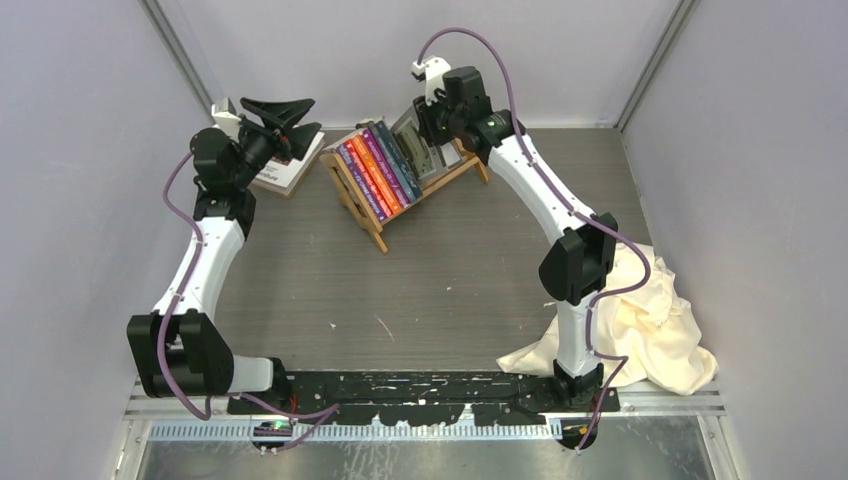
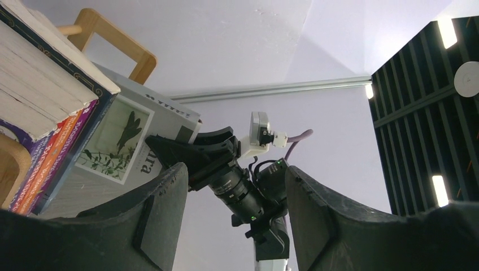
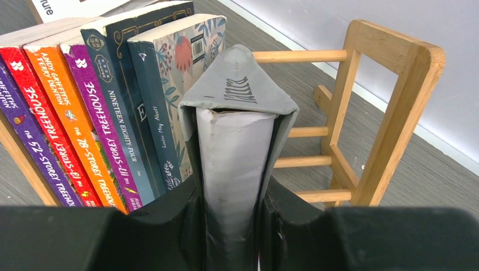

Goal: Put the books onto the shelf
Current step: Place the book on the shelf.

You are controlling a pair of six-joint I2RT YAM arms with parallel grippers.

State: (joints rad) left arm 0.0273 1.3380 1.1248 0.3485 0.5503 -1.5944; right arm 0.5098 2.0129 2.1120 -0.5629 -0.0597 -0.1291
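Observation:
The shelf [image 1: 366, 222] stands at the back centre with a row of books [image 1: 378, 170] upright in it: purple, red, orange and dark blue paperbacks [image 3: 85, 113] and a floral one [image 3: 189, 51]. My right gripper [image 3: 234, 209] is shut on a grey book [image 3: 234, 147], upright right beside the floral one; bare rungs remain up to the shelf's end frame [image 3: 390, 113]. In the left wrist view the grey book [image 2: 121, 141] shows a plant picture on its cover. My left gripper [image 1: 290, 118] hangs open and holds nothing, above a white book [image 1: 290, 165] lying flat at the back left.
A cream cloth [image 1: 650, 320] is heaped at the right edge beside the right arm's base. The side walls stand close behind the shelf and to the left of the left arm. Grey tabletop [image 1: 400, 290] lies between the arms.

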